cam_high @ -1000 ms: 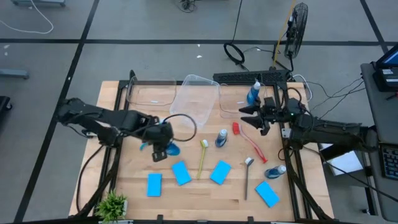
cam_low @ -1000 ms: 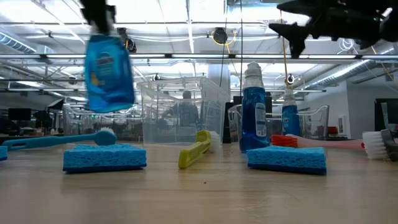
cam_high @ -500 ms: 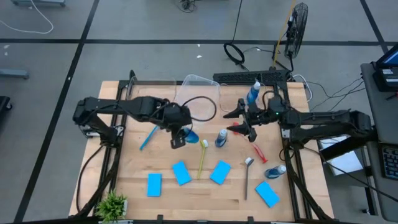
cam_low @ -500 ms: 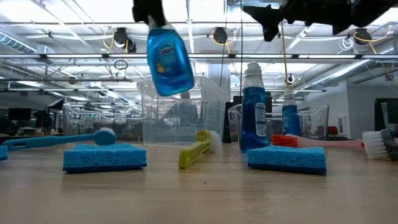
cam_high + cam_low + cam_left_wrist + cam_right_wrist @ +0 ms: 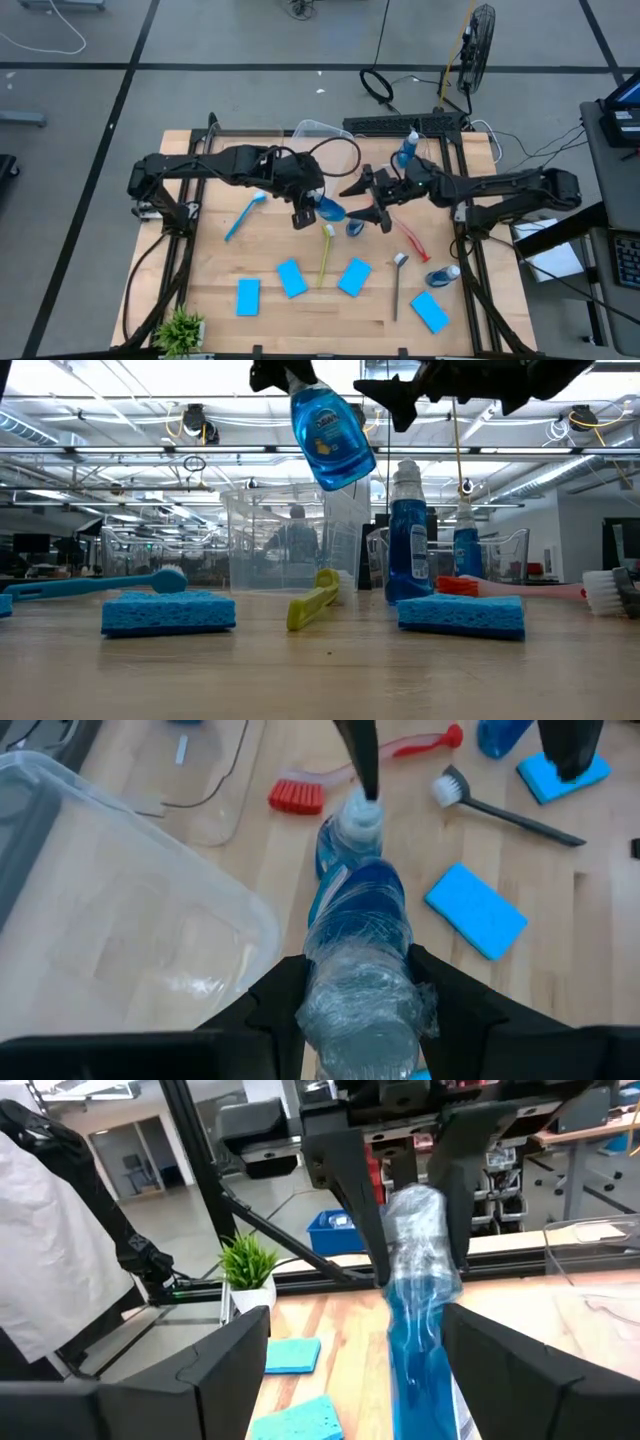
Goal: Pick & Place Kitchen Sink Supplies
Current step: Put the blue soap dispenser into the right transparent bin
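My left gripper (image 5: 305,205) is shut on a small bottle of blue liquid (image 5: 330,210), high above the table's middle (image 5: 330,435). My right gripper (image 5: 362,205) is level and open, pointing toward the table's left. Its fingers stand close in front of the bottle (image 5: 420,1310), and I cannot tell whether they touch it. A second bottle (image 5: 355,222) stands on its base just below. Another bottle (image 5: 443,274) stands near the right edge. Several blue sponges (image 5: 291,278) and brushes, among them a yellow one (image 5: 325,255), lie flat on the wood. My left gripper pinches the bottle's crinkled, clear upper end (image 5: 355,990) between its two fingers (image 5: 285,1010). The fingers slant down from the table's left. The bottle hangs tilted below them, lifted clear, with its blue body (image 5: 335,440) pointing down and toward the right gripper.
Clear plastic tubs (image 5: 320,135) stand along the far edge, and one at the far right holds a bottle (image 5: 407,150). A red brush (image 5: 410,240), a grey brush (image 5: 399,285) and a blue brush (image 5: 243,215) lie on the table. A green plant (image 5: 180,328) stands at the near left corner.
My left gripper has carried the bottle up and toward the table's right, from over the left half to over the middle; the bottle now hangs more tilted. My right gripper has moved toward the table's left, toward the bottle.
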Robot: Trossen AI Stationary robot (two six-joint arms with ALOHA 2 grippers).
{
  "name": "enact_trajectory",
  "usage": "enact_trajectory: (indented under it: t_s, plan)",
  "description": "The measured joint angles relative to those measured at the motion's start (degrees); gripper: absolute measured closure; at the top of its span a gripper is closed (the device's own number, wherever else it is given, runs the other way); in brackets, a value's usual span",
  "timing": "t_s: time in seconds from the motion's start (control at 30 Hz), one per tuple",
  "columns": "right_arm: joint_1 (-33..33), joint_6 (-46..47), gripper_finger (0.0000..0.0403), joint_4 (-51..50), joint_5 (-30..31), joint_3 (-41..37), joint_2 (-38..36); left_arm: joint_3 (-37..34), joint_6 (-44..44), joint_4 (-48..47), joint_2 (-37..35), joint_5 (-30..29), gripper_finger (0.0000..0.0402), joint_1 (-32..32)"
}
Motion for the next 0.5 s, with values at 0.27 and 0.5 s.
enact_trajectory:
  t_s: [0.27,0.5]
  plan:
    - [-0.02,-3.56,0.0117,-6.75,1.88,5.90,4.31,0.00,-0.27,1.00,0.00,-0.05,0.0255,0.00]
    - [-0.02,-4.06,0.0117,-9.42,1.89,8.98,6.49,0.00,0.15,1.30,0.00,-0.03,0.0255,0.00]
